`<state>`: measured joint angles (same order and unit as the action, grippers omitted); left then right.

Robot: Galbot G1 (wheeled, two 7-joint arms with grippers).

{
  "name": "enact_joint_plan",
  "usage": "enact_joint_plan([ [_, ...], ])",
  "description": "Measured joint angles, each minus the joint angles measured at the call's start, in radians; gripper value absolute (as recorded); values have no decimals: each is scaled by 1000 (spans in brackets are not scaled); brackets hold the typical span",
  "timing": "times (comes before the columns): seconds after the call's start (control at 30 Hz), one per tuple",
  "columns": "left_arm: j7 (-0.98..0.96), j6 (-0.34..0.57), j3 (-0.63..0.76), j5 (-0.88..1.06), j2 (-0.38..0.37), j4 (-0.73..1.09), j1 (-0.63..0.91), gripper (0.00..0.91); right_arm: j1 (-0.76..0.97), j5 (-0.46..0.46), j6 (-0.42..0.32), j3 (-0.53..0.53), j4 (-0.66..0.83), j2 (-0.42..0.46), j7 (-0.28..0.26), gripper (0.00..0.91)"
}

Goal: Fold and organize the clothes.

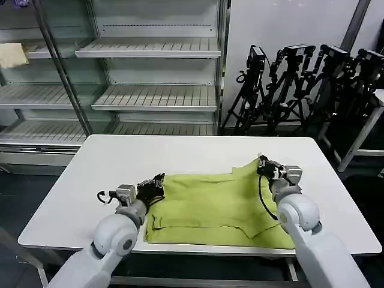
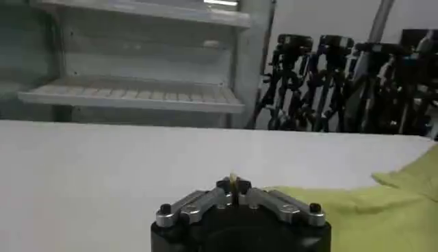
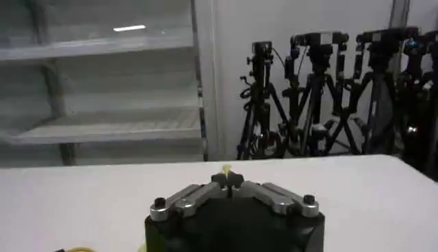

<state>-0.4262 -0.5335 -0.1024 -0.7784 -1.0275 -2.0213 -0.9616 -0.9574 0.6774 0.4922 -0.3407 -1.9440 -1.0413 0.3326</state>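
Item one, nearest: two white, round-jointed robot arms are reaching in from the front edge of the white rectangular table [image 1: 90, 174].

Item two: the left gripper [image 1: 157, 186], black with silver links, is holding up the left edge of the garment. In the left wrist view its fingers [image 2: 234, 186] are pressed together with a sliver of lime fabric pinched between the tips.

Item three: the right gripper [image 1: 262, 166] is holding up the far right corner of the garment, where the cloth is rising into a small peak. In the right wrist view its fingers [image 3: 226, 179] are likewise closed on a yellowish sliver of fabric.

Item four: the soft lime yellow-green short-sleeved T-shirt [image 1: 216, 207] is partly lifted near the front middle of the table, partly folded, with layered edges showing along its near left side.

Item five, beyond the table: grey slatted metal shelving [image 1: 156, 96] is standing on the left, with black camera tripods [image 1: 300, 84] on the right.

Handling note, as judgement: a fold appears to be in hand. Both pinches should be lifting together and level, carrying the edge over without dragging the lower layers, and releasing only once the edges are lining up squarely. Uneven travel risks skewing the fold.
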Motion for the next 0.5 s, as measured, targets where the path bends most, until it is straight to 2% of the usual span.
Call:
enact_joint_plan([
  [0.5,51,-11,-33,49,65,-106,-129,71,-260,-29,-4,-133,-215,36,-46,0],
])
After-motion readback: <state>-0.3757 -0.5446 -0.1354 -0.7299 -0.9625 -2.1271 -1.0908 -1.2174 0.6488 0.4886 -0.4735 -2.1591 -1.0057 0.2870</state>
